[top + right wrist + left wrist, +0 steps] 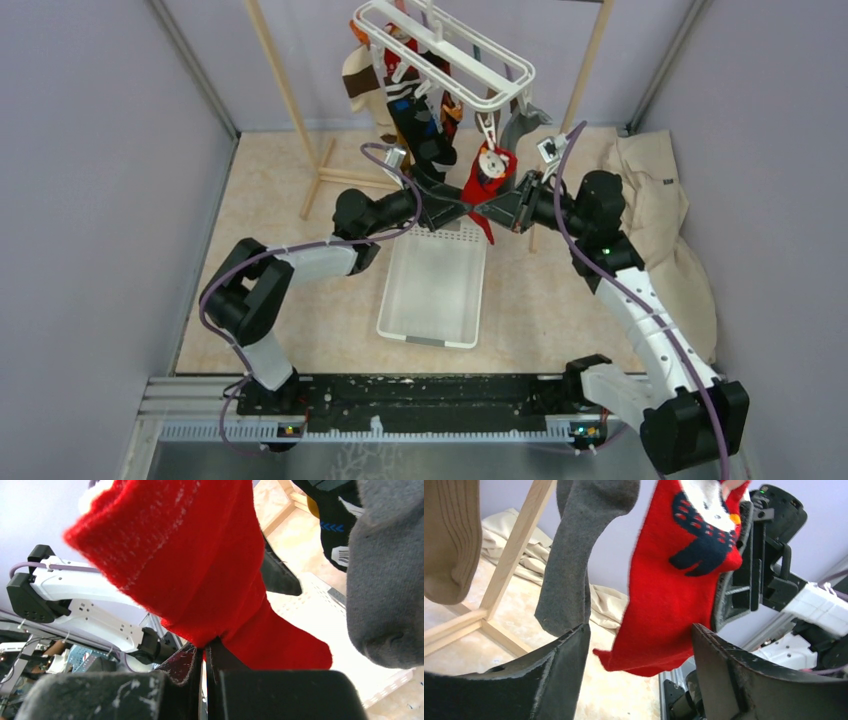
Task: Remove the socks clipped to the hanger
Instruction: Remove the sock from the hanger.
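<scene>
The white hanger [470,62] hangs at the top centre with several socks [415,115] clipped under it. A red patterned sock [489,175] hangs from its near right corner; it also shows in the left wrist view [674,590] and the right wrist view [200,565]. My right gripper [204,652] is shut, pinching the red sock's middle. My left gripper [640,645] is open, its fingers [559,670] either side of the sock's toe without touching it. A grey sock hangs just behind the red sock and a tan sock [449,540] hangs to the left.
A white basket [435,290] stands on the floor below the two grippers. The wooden rack's legs [290,95] rise at the back. A large beige cloth [665,230] lies at the right wall. Both arms meet under the hanger.
</scene>
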{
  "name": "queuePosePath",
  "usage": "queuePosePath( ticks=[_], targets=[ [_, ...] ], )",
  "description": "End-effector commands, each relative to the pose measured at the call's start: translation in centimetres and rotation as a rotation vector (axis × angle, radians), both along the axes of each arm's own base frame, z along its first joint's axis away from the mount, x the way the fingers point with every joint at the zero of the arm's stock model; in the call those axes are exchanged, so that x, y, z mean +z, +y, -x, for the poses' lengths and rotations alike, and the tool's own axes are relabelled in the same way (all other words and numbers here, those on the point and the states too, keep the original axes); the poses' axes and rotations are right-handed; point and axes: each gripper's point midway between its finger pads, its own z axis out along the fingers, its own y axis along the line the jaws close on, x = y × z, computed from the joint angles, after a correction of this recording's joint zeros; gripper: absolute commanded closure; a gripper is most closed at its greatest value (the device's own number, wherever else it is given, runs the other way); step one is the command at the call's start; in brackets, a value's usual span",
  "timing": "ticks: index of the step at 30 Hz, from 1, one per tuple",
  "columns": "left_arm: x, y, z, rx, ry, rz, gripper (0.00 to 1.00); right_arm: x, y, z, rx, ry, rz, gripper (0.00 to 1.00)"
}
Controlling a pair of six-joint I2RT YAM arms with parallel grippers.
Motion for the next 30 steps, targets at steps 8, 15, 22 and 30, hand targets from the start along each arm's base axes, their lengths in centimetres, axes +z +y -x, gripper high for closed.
queuePosePath(
  ticks=[8,15,22,30],
  targets=[
    [4.1,0.3,2.4,-0.137,-0.090,0.086,1.00,0.9,-0.7,-1.7,-0.053,-0.041,0.040,1.00],
    [2.6,0.0,0.3,-0.031,-0.008,-0.044,1.00,0.5,-2.0,-2.6,-0.149,-0.018,0.130,0.78],
    [0.8,0.6,-2.1,0.119,0.038,-0.178,1.00,1.4,-5.6,-3.1,-0.351,-0.051,0.285,0.57],
    [1.0,0.5,-3.5,0.177,0.045,-0.237,1.00,5.6,-9.1,-2.7,-0.541,-0.165,0.338,0.54]
  ],
)
